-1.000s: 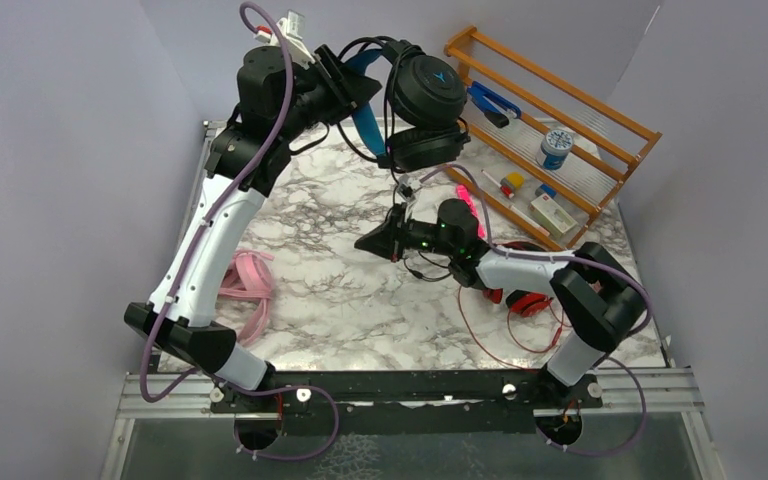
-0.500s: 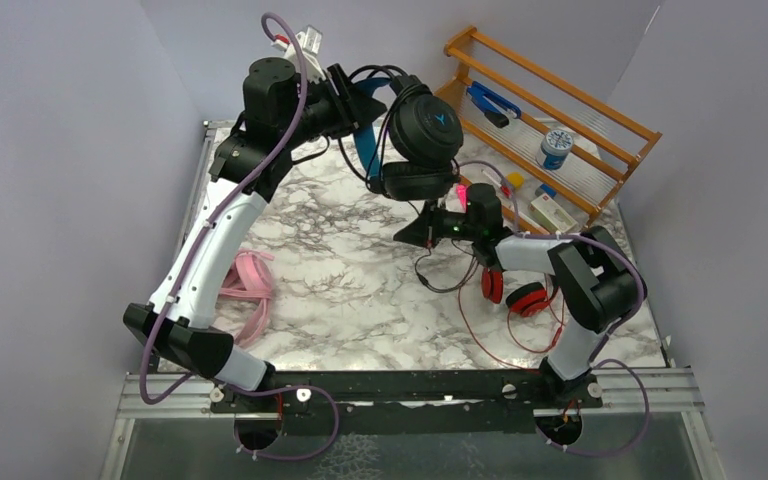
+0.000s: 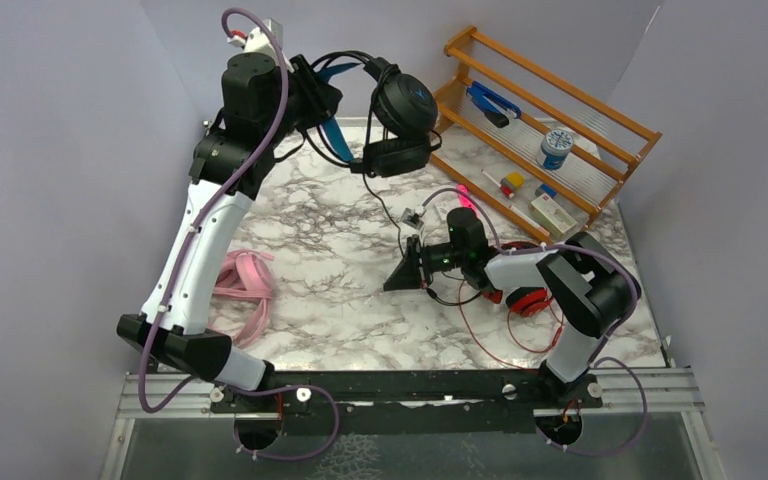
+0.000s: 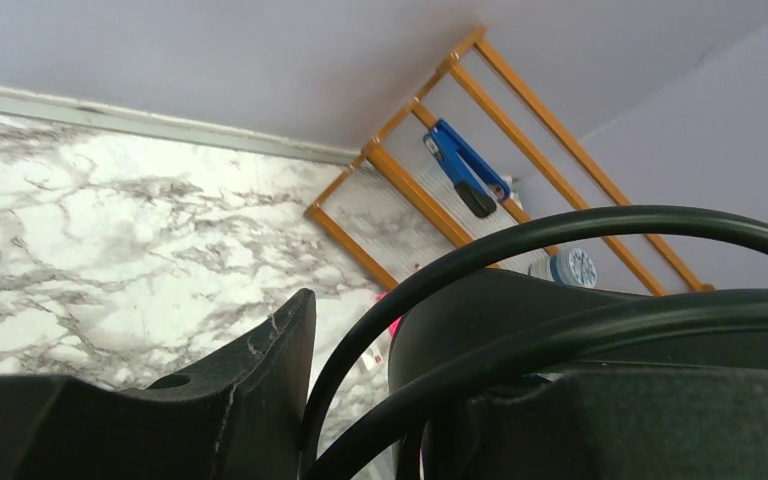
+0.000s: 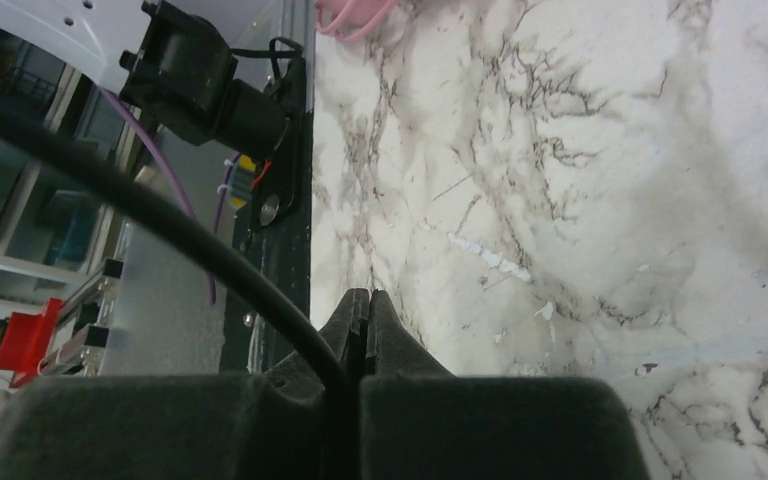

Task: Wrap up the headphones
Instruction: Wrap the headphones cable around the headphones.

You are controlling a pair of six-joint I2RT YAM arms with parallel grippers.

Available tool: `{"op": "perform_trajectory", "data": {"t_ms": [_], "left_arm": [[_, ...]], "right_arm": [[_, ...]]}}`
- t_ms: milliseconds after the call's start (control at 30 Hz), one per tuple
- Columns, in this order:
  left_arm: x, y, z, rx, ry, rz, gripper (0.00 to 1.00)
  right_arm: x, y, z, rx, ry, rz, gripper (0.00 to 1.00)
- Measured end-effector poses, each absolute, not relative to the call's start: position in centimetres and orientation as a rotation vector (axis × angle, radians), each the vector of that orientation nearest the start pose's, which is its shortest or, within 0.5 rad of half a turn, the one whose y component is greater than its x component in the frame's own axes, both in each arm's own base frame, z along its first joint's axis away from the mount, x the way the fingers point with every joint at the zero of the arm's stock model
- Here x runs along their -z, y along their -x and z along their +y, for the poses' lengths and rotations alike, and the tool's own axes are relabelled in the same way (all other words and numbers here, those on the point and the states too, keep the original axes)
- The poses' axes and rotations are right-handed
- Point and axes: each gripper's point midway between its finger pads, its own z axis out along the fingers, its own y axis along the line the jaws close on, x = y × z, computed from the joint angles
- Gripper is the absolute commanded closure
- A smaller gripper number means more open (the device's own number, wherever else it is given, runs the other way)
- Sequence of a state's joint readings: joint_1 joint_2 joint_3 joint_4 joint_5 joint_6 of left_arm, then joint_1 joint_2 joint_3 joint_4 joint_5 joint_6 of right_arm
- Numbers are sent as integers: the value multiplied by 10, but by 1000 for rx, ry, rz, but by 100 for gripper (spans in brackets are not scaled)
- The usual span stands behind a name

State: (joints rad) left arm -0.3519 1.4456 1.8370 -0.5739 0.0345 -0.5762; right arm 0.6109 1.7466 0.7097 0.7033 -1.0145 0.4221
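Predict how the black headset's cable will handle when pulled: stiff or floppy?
Probably floppy: the cable hangs in loose curves between the raised black headset and the right pincer. Likely light, being so thin. It might slip through the shut pincer when tugged.
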Motion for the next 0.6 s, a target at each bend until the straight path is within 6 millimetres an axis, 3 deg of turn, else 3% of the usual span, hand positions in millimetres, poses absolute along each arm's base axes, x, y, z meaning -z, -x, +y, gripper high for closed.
{"op": "perform_trajectory", "data": {"t_ms": [67, 200, 367, 600], "left_arm": [[-449, -401, -169, 685, 212, 1782, 100], [-458, -417, -163, 687, 258, 1758, 100], [-469, -433, -175, 770, 233, 1740, 100], [-457, -411, -199, 905, -14, 1771, 100]], "right_arm": [[-101, -205, 343, -1639, 970, 1877, 100], [-95, -202, 342, -1638, 988, 1880, 100], [-91, -209, 339, -1615, 955, 1907, 100], [-75, -268, 307, -1568, 721, 1993, 100]]}}
